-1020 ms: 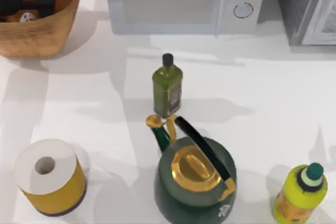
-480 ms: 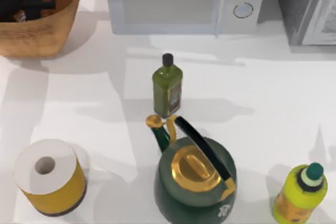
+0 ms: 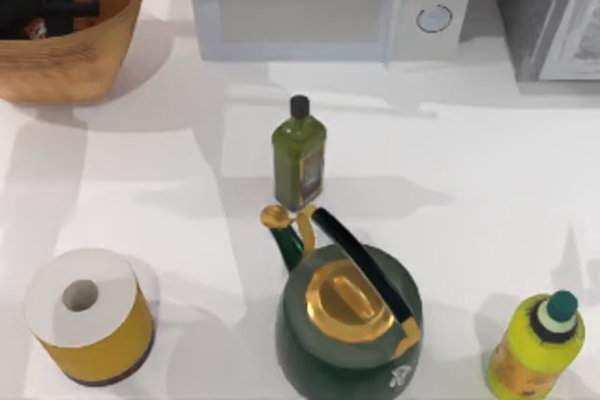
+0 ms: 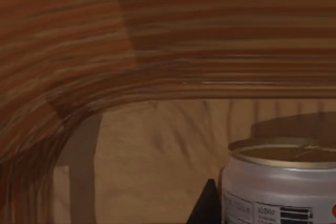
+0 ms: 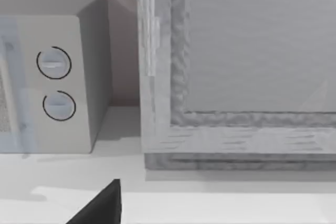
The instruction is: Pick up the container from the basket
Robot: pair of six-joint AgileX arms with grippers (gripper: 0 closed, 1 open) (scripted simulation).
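The orange-brown woven basket (image 3: 98, 44) stands at the table's far left corner. My left gripper (image 3: 42, 7) reaches down inside it, and a scrap of the whitish container (image 3: 37, 29) with red marking shows just under it. The left wrist view has the ribbed basket wall (image 4: 157, 35) and the container (image 4: 283, 187), a pale can with a metal rim, standing upright on the basket floor. One dark fingertip (image 4: 207, 205) lies against the can's side. The gripper looks shut on the container. A dark part of my right gripper (image 5: 100, 205) shows in the right wrist view, facing the microwave.
A microwave (image 3: 328, 2) stands along the back edge, with a grey cabinet (image 3: 548, 11) at its right. A green oil bottle (image 3: 299, 152), a green kettle (image 3: 349, 325), a paper roll (image 3: 86, 316) and a yellow-green bottle (image 3: 536, 346) stand on the white table.
In the first half second my left gripper sank over the container and covered most of it. Since then nothing has visibly moved.
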